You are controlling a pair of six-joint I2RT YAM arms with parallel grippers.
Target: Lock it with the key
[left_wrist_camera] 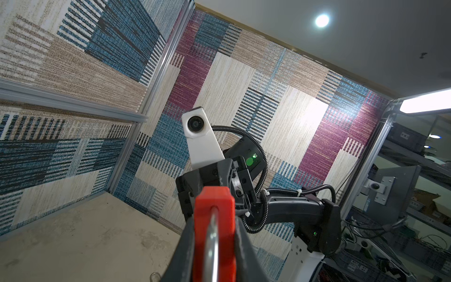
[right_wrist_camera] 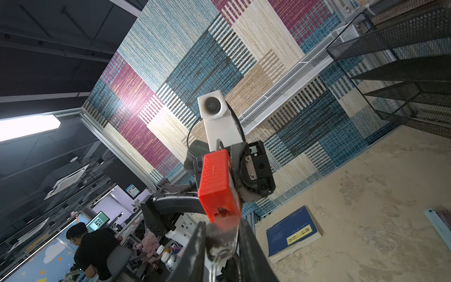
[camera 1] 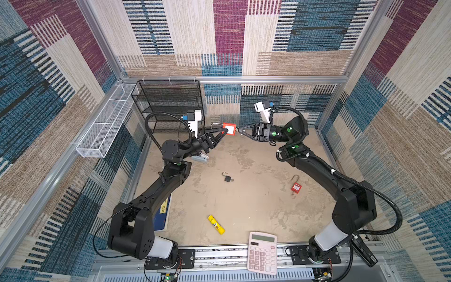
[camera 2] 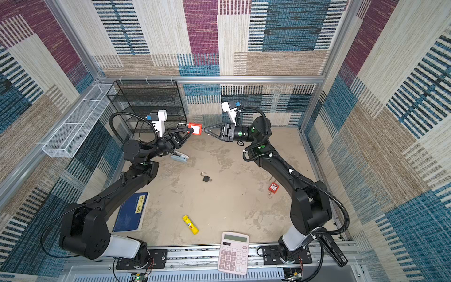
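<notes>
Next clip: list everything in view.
held padlock: 1, red, mid-air
key: 1, silver, at its keyhole
black padlock: 1, black, table centre
small padlock: 1, red, table right
glue stick: 1, yellow, front
calculator: 1, pink, front edge
book: 1, blue, left
unclear item: 1, pale blue, table back-left
shelf: 1, black, back left
tray: 1, white, left wall
left gripper: 1, black, shut on held padlock
right gripper: 1, black, closing on key

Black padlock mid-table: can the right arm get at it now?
Probably not yet. Nothing lies around the black padlock, but the right hand is closing on the key at the raised red padlock held by the left hand.
</notes>
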